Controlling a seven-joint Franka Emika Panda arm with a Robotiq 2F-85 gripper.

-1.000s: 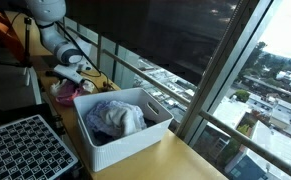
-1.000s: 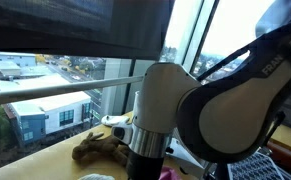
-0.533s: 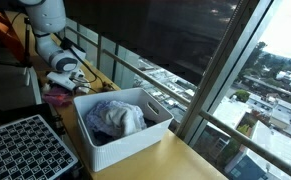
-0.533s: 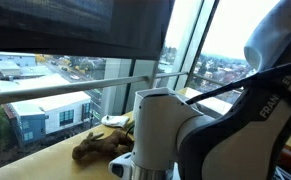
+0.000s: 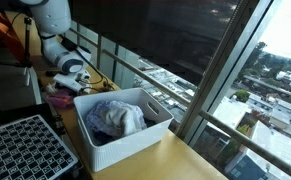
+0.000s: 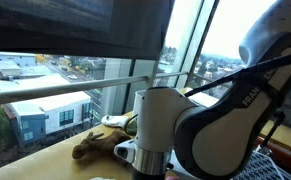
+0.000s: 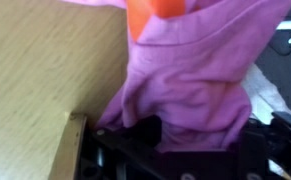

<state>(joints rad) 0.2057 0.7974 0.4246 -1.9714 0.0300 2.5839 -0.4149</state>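
A purple cloth (image 7: pixel 195 65) fills the wrist view, lying crumpled on the wooden table (image 7: pixel 35 80). My gripper (image 7: pixel 195 140) is down on it, and the dark fingers (image 7: pixel 145 132) press in from both sides with a fold of cloth bunched between them. An orange patch (image 7: pixel 150 12) shows at the cloth's far edge. In an exterior view the gripper (image 5: pixel 71 80) hangs low over the purple cloth (image 5: pixel 57 98), just behind the white bin (image 5: pixel 135 137). In the exterior view from the window side the gripper is out of frame, below the bottom edge.
The white bin holds a heap of pale clothes (image 5: pixel 115 118). A black grid board (image 5: pixel 20 145) stands beside it. A brown crumpled thing (image 6: pixel 97 148) lies on the table by the window. A window rail (image 5: pixel 145 75) runs along the table's far side.
The gripper has come down onto the purple cloth and its jaws have drawn in around a fold of it. The arm has leaned lower over the table.
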